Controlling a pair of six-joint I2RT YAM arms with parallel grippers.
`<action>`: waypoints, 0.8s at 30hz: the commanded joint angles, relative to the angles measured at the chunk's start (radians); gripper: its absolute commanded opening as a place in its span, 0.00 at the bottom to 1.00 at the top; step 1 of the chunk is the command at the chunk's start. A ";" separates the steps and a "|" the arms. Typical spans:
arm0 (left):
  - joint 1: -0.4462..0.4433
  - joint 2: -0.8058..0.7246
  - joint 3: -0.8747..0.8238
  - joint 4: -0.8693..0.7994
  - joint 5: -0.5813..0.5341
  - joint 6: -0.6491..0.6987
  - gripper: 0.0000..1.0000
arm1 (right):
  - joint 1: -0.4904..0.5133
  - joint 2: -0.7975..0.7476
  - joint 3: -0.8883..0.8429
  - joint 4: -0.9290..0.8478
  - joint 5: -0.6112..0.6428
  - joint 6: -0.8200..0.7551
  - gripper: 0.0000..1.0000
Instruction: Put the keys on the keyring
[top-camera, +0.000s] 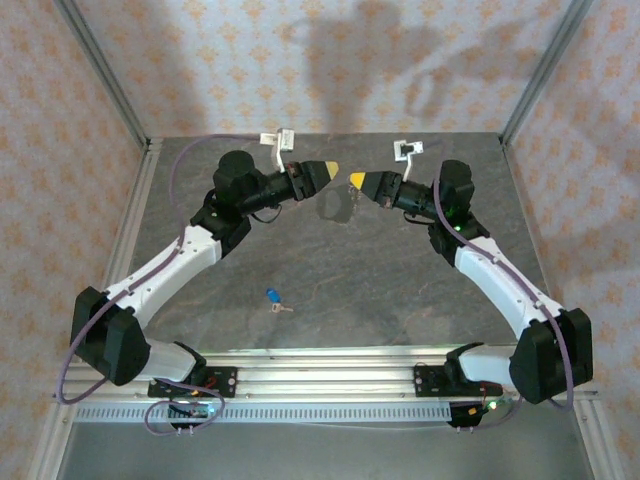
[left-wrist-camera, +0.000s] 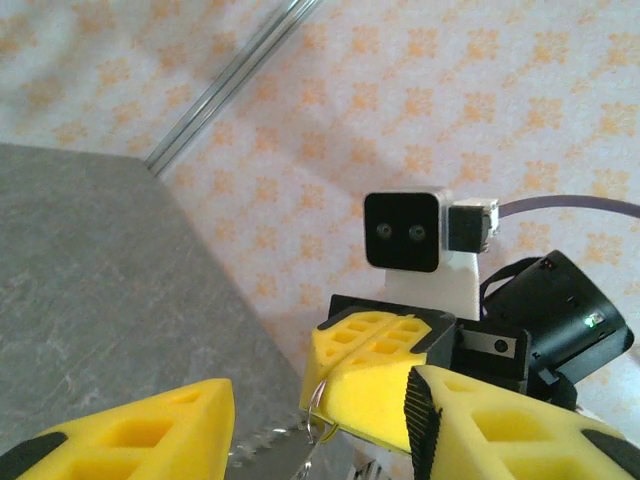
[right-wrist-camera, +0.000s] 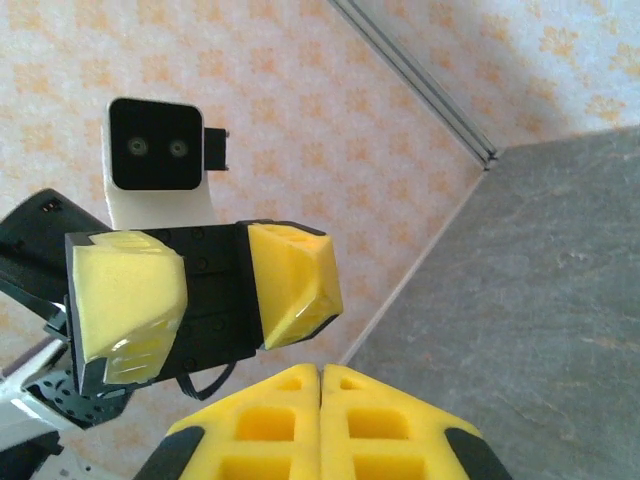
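The right end effector (right-wrist-camera: 320, 372) is closed, and the keyring (left-wrist-camera: 272, 440) is pinched at its tips, above the table (top-camera: 400, 290). The left end effector (right-wrist-camera: 210, 298) is held partly open, with nothing between its fingers. The blue key (top-camera: 273, 296) is seen lying on the table, well apart from both.

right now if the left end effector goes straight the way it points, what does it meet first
Probably the keyring pinched by the right end effector, then its tips; depth unclear.
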 joint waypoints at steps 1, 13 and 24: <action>0.007 0.026 -0.006 0.129 0.031 -0.047 0.48 | -0.005 0.018 -0.006 0.202 0.021 0.102 0.00; 0.001 0.076 -0.002 0.246 0.044 -0.116 0.46 | -0.002 0.066 -0.006 0.362 0.048 0.230 0.00; -0.055 0.074 0.003 0.255 0.099 -0.090 0.41 | 0.009 0.078 0.027 0.222 0.063 0.134 0.00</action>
